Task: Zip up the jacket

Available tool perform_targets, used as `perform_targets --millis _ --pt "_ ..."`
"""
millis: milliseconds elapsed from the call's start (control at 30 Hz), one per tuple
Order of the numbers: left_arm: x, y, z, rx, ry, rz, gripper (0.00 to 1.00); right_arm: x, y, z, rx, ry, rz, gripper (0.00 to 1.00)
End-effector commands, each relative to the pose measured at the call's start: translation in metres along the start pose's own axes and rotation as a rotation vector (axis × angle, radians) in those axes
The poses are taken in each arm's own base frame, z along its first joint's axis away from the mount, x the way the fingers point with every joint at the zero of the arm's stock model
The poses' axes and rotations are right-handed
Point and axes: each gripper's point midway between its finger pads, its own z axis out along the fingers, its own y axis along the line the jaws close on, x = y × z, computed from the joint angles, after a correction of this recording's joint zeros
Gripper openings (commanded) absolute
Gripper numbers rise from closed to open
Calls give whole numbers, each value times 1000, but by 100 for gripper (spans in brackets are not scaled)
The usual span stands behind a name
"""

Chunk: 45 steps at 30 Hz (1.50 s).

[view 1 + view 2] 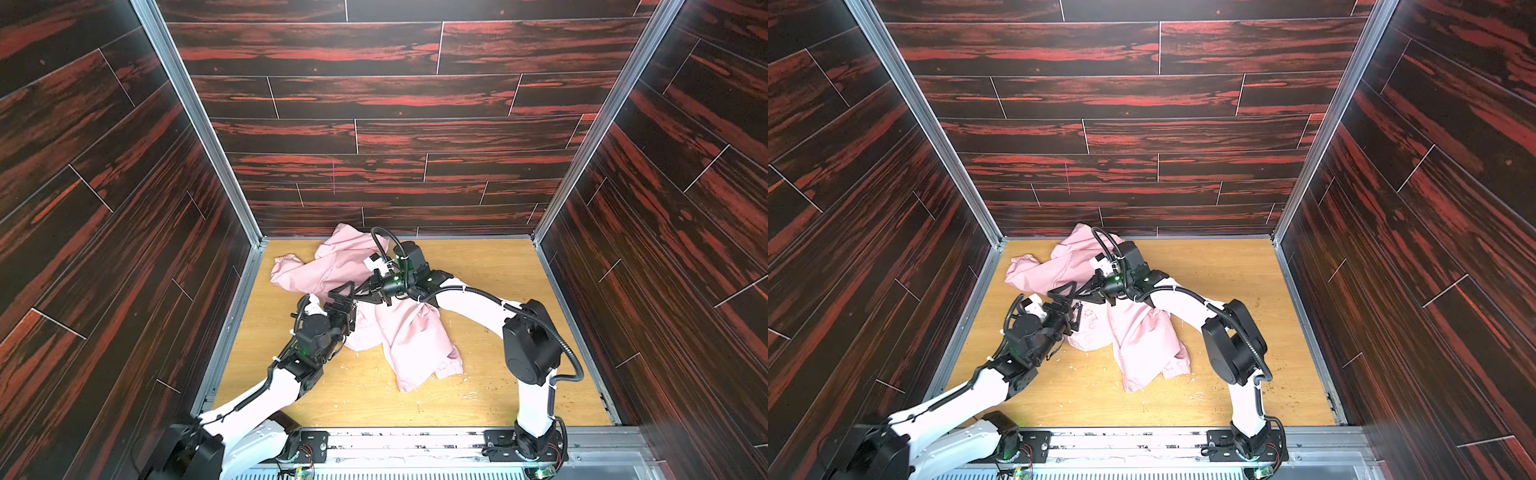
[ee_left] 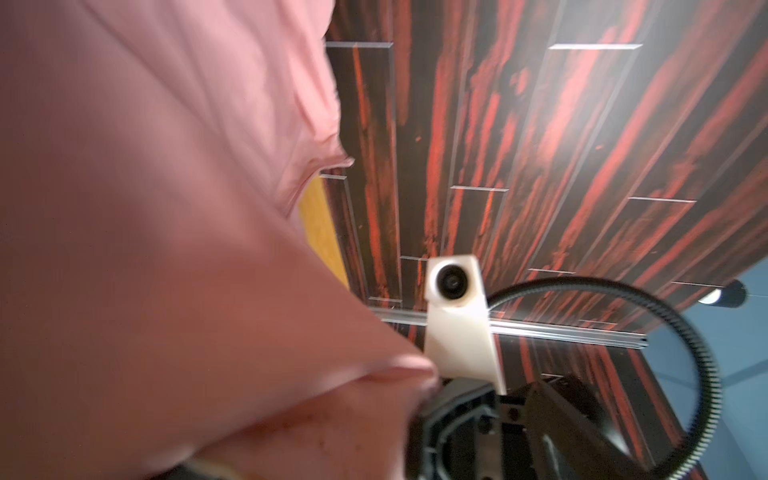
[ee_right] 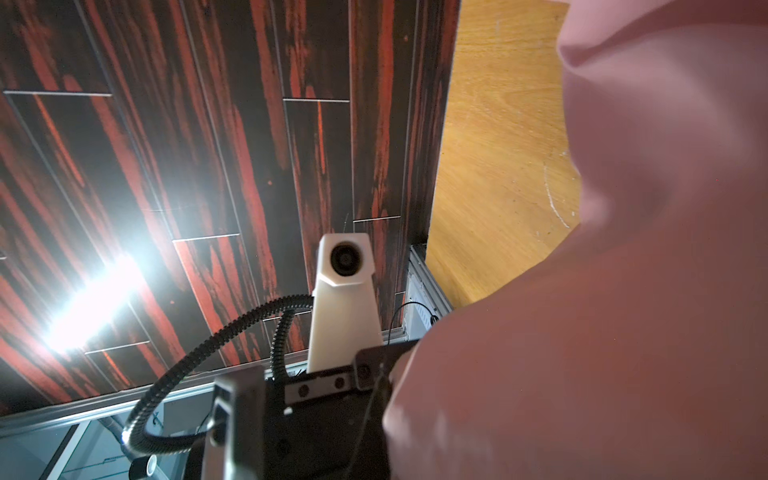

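Jacket (image 1: pixel 411 332) is lying crumpled on the wooden table (image 1: pixel 498 332), its lining print (image 1: pixel 1090 313) showing too small to read. The left gripper (image 1: pixel 351 304) is holding its fingers spread beside it, and the right gripper (image 1: pixel 360 293) is pressing its fingers together.

Robotics lab test cell. Boxed in by tall dark panel walls streaked with red wood grain (image 1: pixel 374 95), framed in silver aluminium corner rails (image 1: pixel 195 124). Pale wooden worktop (image 1: pixel 498 270) inside, with two white-and-black robot arms (image 1: pixel 266 395) bolted to a grey metal front rail (image 1: pixel 415 440).
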Motion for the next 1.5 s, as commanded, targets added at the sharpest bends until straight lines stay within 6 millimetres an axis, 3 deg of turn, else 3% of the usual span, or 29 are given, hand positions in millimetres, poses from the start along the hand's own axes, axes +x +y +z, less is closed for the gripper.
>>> perform_targets --millis 0,267,600,933,1267,1467 --pt "-13 2 -9 -17 -66 66 96 7 18 -11 -24 -3 -29 0" --pt "-15 -4 -21 -16 -57 134 77 7 15 -12 -3 -11 -38 0" --pt "16 -18 -15 31 134 245 58 7 21 -16 -8 -14 -55 0" --pt "20 -29 -19 77 174 287 38 9 25 -25 -13 -17 -66 0" --pt "9 -20 -20 59 157 260 38 12 27 -31 -12 -17 -81 0" --pt "13 -31 -17 106 186 260 34 14 26 -32 -11 -14 -81 0"
